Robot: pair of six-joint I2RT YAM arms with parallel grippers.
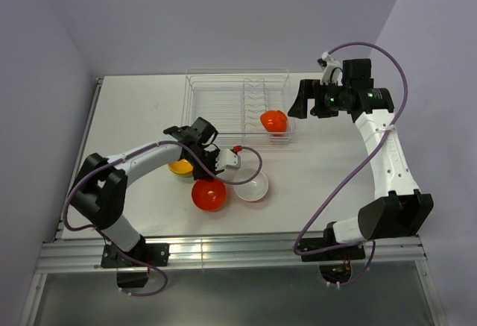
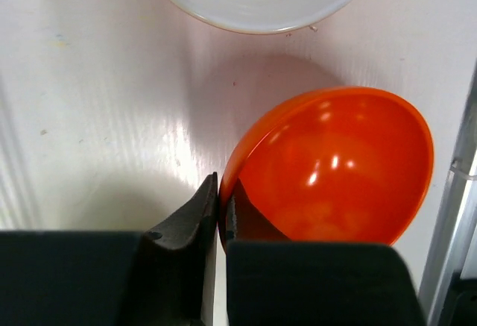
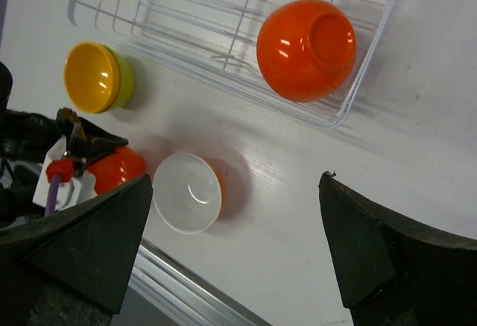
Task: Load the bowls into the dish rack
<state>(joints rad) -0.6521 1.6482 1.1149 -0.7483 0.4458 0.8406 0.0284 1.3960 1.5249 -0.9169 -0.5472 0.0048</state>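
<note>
The clear dish rack (image 1: pixel 216 106) stands at the back of the table, and an orange bowl (image 1: pixel 273 121) lies upside down in its right end (image 3: pixel 305 48). On the table in front of it, my left gripper (image 1: pixel 210 175) is shut on the rim of a red-orange bowl (image 2: pixel 335 169), one finger inside and one outside (image 2: pixel 221 192). A bowl with a white inside (image 1: pixel 251 186) lies just right of it. A yellow bowl (image 1: pixel 180 166) with a yellow-green outside (image 3: pixel 97 76) rests beside the left arm. My right gripper (image 1: pixel 299 108) hovers open by the rack's right end (image 3: pixel 235 184), holding nothing.
An aluminium rail (image 1: pixel 238 251) runs along the table's near edge, close to the red-orange and white bowls. Purple walls close in the back and both sides. The left arm's cable (image 1: pixel 250 169) loops over the table between the bowls.
</note>
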